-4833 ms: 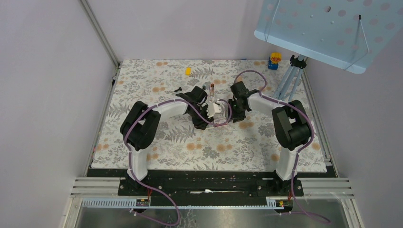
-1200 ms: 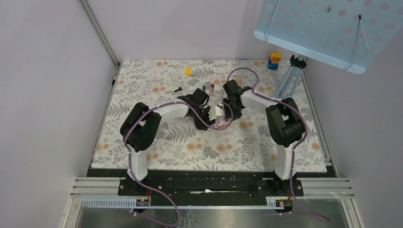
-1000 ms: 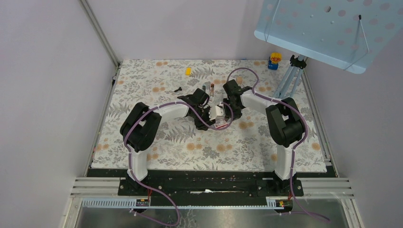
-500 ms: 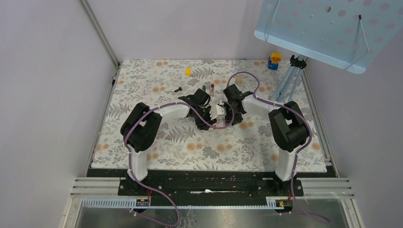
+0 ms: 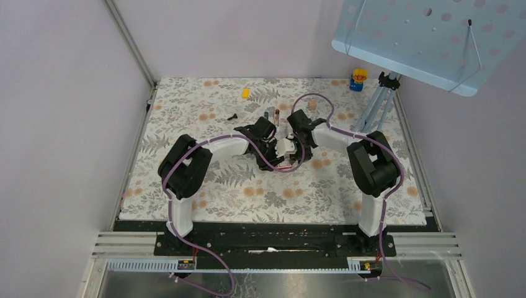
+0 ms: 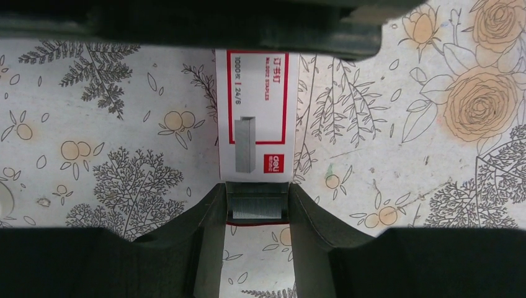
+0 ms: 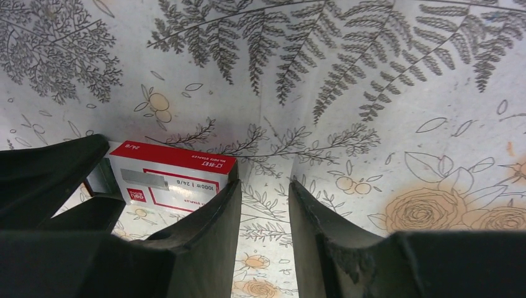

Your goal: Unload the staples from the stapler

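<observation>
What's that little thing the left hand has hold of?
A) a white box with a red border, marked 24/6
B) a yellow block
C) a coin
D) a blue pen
A: the left wrist view shows the left hand closed around the end of the staple box, which is white with a red border and has 24/6 printed on it.

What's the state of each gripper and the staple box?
left gripper: shut on the staple box's near end.
right gripper: slightly open, empty, beside the box.
staple box: flat on the mat, grey staples showing at its gripped end.
</observation>
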Robot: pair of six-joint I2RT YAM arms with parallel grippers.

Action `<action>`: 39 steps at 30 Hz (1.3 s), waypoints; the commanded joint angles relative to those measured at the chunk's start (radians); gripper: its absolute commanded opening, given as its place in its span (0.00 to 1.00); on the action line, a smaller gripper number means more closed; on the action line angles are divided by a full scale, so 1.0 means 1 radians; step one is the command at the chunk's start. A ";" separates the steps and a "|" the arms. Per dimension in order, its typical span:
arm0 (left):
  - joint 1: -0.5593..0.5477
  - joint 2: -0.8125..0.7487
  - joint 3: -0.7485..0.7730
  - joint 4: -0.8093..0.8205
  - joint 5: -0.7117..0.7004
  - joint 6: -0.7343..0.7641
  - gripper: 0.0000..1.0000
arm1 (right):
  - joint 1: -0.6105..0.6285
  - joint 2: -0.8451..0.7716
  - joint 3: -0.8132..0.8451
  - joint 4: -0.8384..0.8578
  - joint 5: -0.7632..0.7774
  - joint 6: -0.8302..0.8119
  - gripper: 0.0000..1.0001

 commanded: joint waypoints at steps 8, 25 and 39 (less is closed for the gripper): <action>-0.024 -0.012 -0.017 0.016 0.005 -0.010 0.49 | 0.040 -0.015 -0.016 -0.008 0.072 0.023 0.42; 0.003 -0.357 -0.166 0.246 -0.214 -0.196 0.90 | -0.078 -0.242 -0.112 0.061 0.205 0.066 0.52; 0.191 -0.702 -0.304 0.552 -0.962 -0.638 0.99 | -0.157 -0.327 -0.159 0.074 0.298 0.098 1.00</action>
